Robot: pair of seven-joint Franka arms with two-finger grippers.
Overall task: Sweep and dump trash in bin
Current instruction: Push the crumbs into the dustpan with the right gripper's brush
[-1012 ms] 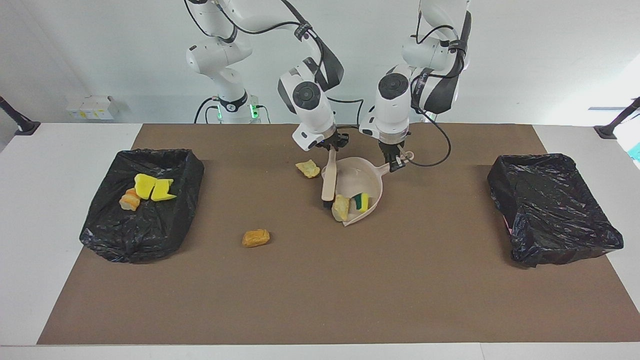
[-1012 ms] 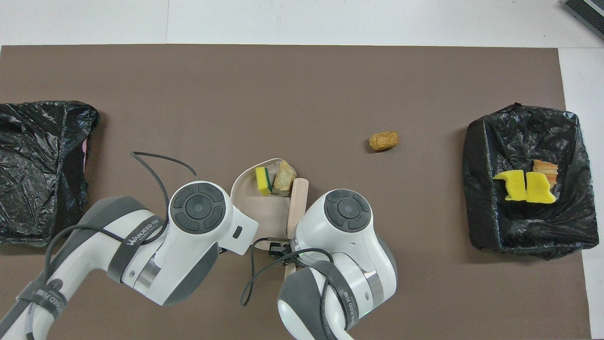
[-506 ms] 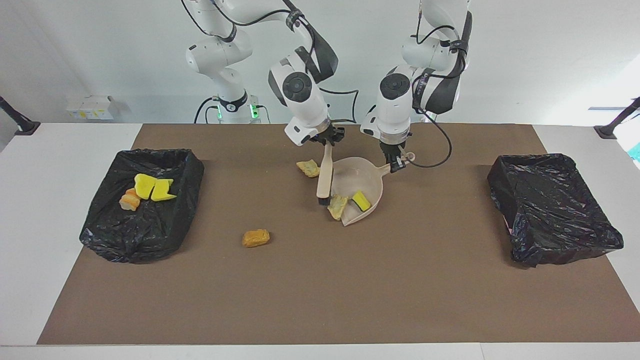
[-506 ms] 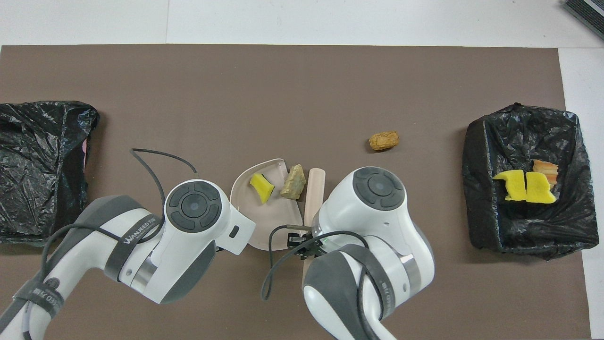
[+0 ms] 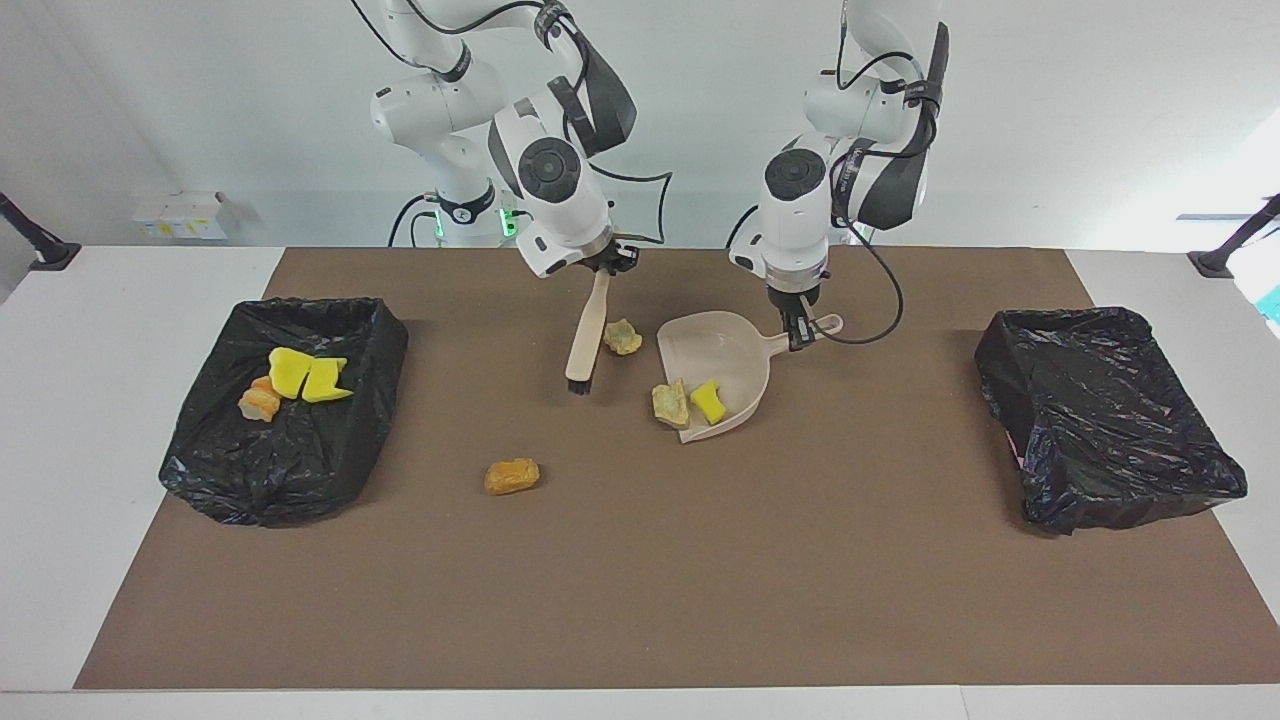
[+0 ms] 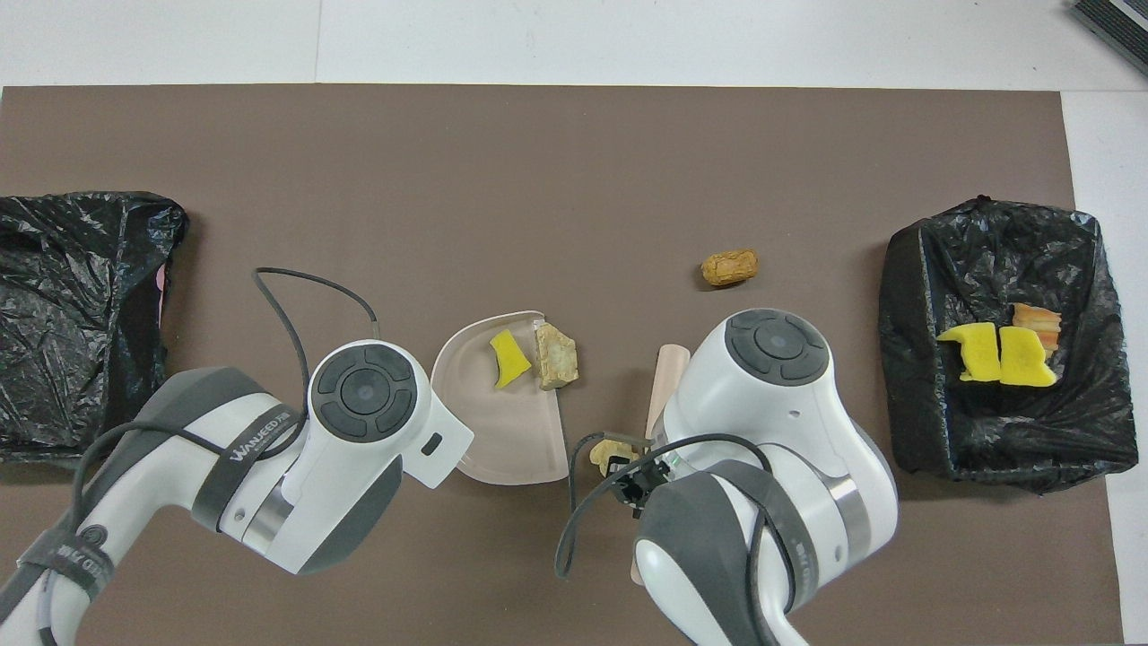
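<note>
Facing view told you the most here. Your right gripper (image 5: 607, 264) was clamped on the top end of the brush (image 5: 584, 339), which hung off the mat, long axis running from the gripper down and away from the robots, bristles at the low end. Your left gripper (image 5: 800, 322) was pinched on the dustpan (image 5: 727, 359) handle, with the pan's open mouth pointing toward the right arm's end and a bit away from the robots.

Trash was split up. A yellow sponge piece (image 5: 708, 400) sat inside the pan near the lip, and a tan lump (image 5: 669, 402) was right at the lip edge, touching the sponge; I couldn't tell if it was fully in or half on the mat. Another pale crumbly lump (image 5: 623, 337) lay between the brush and the pan's rim, nearer the robots than the bristles. The orange bread lump (image 5: 512, 475) was well apart, farther from the robots and toward the right arm's end. Three pieces were already in the bin (image 5: 330, 470) at that end; the other bin (image 5: 1150, 480) looked empty of trash.

So my guess at the key relation: the pale lump sat beside the brush on the pan side, so the right arm, the nearer one, would have needed to sweep toward the pan.
</note>
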